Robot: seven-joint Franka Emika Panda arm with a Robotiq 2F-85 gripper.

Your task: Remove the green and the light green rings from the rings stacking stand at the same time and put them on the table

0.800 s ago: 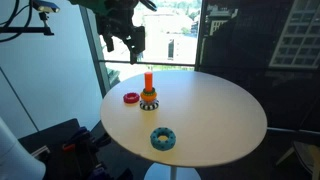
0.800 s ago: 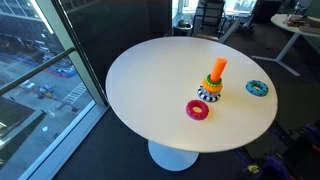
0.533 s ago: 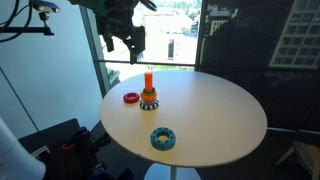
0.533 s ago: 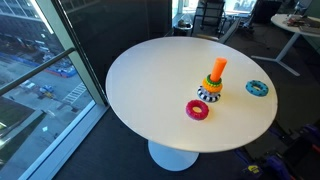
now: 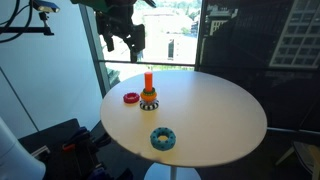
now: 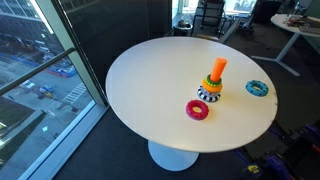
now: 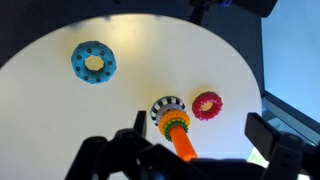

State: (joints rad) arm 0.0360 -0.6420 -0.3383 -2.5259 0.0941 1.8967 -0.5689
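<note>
The rings stacking stand (image 5: pixel 148 95) is an upright orange peg well in from the table's far edge. It also shows in an exterior view (image 6: pixel 213 84) and in the wrist view (image 7: pixel 172 118). The green and light green rings (image 7: pixel 165 124) sit low on the peg, above a black-and-white ring. My gripper (image 5: pixel 125 42) hangs open and empty high above the stand. In the wrist view its fingers (image 7: pixel 200 128) frame the peg from above. The round cream-white table (image 5: pixel 215 120) carries everything.
A red ring (image 5: pixel 131 97) lies beside the stand, seen also in an exterior view (image 6: pixel 197 109) and the wrist view (image 7: pixel 207 105). A larger blue toothed ring (image 5: pixel 162 138) lies near the table's edge (image 6: pixel 257 88), (image 7: pixel 93 62). Glass walls and windows surround the table.
</note>
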